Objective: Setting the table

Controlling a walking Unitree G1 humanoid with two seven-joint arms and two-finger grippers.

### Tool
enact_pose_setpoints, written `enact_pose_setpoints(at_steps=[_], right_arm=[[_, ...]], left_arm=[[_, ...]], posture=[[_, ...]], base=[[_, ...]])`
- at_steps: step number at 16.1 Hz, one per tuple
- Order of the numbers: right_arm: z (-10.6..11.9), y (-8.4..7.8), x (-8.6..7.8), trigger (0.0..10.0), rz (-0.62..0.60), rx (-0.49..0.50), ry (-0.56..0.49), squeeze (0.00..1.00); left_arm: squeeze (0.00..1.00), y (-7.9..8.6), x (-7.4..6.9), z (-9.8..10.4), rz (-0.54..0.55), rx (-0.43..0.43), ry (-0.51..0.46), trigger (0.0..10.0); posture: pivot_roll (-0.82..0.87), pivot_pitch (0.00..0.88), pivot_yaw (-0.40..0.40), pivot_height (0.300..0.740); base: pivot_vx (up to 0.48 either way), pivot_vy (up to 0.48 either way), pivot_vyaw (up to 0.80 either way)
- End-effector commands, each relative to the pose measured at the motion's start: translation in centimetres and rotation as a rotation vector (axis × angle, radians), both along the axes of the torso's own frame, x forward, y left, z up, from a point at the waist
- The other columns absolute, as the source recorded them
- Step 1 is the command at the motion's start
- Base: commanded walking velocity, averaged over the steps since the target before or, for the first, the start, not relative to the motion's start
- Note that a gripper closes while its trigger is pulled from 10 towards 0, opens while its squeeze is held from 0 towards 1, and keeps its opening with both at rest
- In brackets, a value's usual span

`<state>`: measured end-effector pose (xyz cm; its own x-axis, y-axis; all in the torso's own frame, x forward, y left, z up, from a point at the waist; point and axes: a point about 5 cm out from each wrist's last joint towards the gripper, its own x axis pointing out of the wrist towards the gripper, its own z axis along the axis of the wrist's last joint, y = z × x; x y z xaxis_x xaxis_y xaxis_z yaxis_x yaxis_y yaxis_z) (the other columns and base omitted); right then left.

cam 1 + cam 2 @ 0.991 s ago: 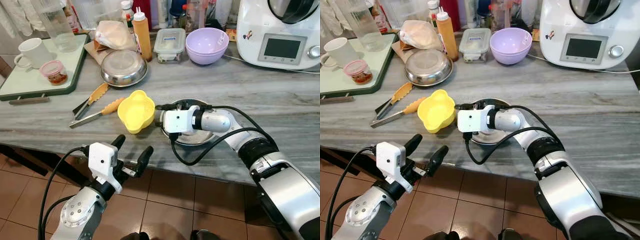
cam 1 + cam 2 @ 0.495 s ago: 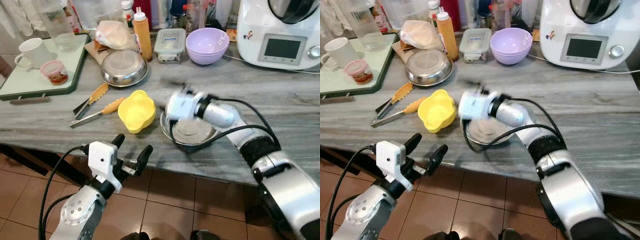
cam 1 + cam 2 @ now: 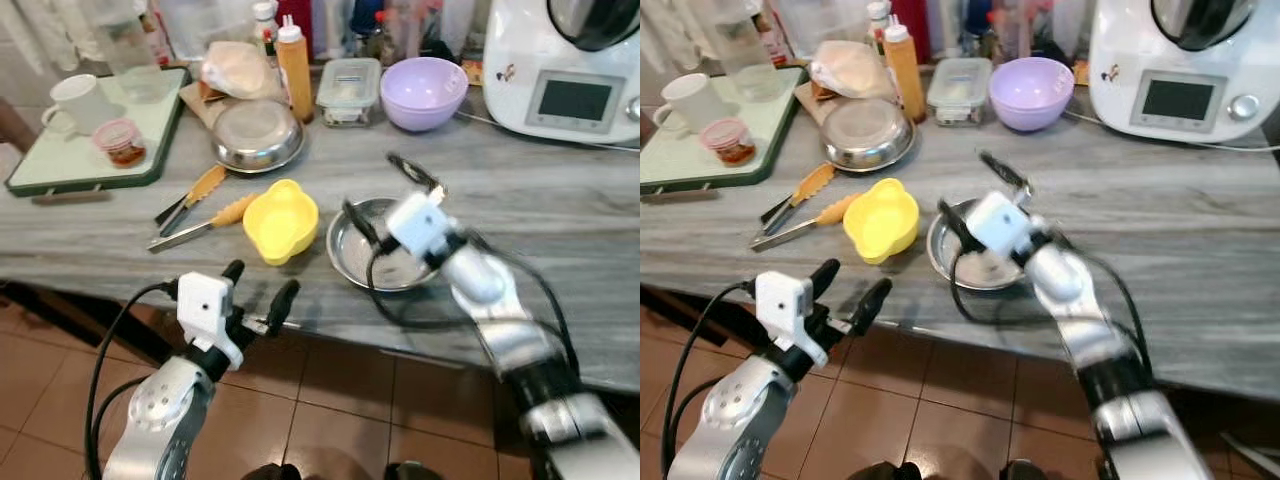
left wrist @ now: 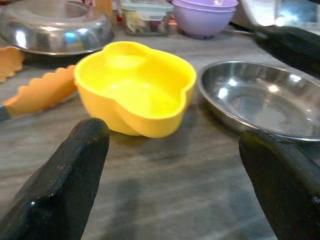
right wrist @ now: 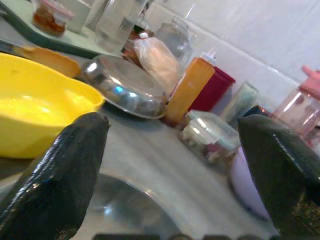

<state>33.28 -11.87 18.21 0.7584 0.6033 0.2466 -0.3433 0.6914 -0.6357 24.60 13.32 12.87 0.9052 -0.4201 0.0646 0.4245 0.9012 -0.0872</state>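
Here your right gripper hangs wide open and empty above the shiny round steel bowl; left gripper open, empty, near the lobed yellow bowl on streaked marble

On the surface, a steel bowl sits near the front edge, with a flower-shaped bowl just to its left. Tongs lie left of that. Behind them rests an upturned steel dish, and a tray further left carries a mug and a small jar. Along the back stand a squeeze bottle, a lidded container, a round bowl and, far right, a kitchen machine. The right end effector hangs over the steel bowl; the left end effector is before the surface's edge.
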Motion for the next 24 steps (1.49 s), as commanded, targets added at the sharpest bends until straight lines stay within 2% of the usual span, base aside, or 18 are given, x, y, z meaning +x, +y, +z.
enact_pose_setpoints(at_steps=[1, 4, 7, 12, 15, 18, 21, 24], right_arm=[[-0.4, 1.4, -1.8, 10.0, 0.053, 0.053, 0.023, 1.0], [-1.3, 3.1, -4.3, 10.0, 0.099, 0.101, 0.088, 1.0], [-1.7, 4.1, -6.1, 10.0, 0.137, 0.105, 0.141, 1.0], [-1.6, 4.5, -6.8, 10.0, 0.165, 0.132, 0.225, 1.0], [-2.1, 3.1, -7.3, 10.0, 0.082, 0.165, 0.247, 1.0], [-2.6, 1.3, -8.4, 10.0, 0.057, 0.239, 0.338, 1.0], [-2.8, 0.8, -9.1, 10.0, 0.055, 0.241, 0.371, 1.0], [-2.7, 1.3, -9.4, 10.0, 0.06, 0.247, 0.384, 1.0]], left_arm=[[0.0, 0.6, 0.4, -0.7, 0.039, 0.023, 0.02, 10.0], [0.0, 0.5, 1.2, -0.9, 0.043, 0.025, 0.027, 10.0], [0.0, 0.4, 2.2, -1.4, 0.042, 0.039, 0.032, 10.0], [0.0, 0.5, 3.2, -1.7, 0.06, 0.057, 0.027, 10.0], [0.0, 0.3, 3.6, -1.4, 0.06, 0.046, 0.006, 10.0], [0.0, 0.1, 4.3, -1.2, 0.046, 0.045, -0.006, 10.0], [0.0, -0.3, 5.0, -1.0, 0.008, 0.051, -0.018, 10.0], [0.0, -0.9, 5.6, -0.9, -0.026, 0.052, -0.025, 10.0]], posture=[[-0.12, 0.155, 0.131, 0.74], [-0.14, 0.151, 0.137, 0.74], [-0.14, 0.145, 0.139, 0.74], [-0.14, 0.144, 0.135, 0.74], [-0.14, 0.149, 0.136, 0.74], [-0.17, 0.16, 0.158, 0.74], [-0.2, 0.164, 0.176, 0.74], [-0.21, 0.163, 0.183, 0.74]], base=[[0.0, 0.0, 0.0], [0.0, 0.0, 0.0], [0.0, 0.0, 0.0], [0.0, 0.0, 0.0], [0.0, 0.0, 0.0], [0.0, 0.0, 0.0], [0.0, 0.0, 0.0], [0.0, 0.0, 0.0]])
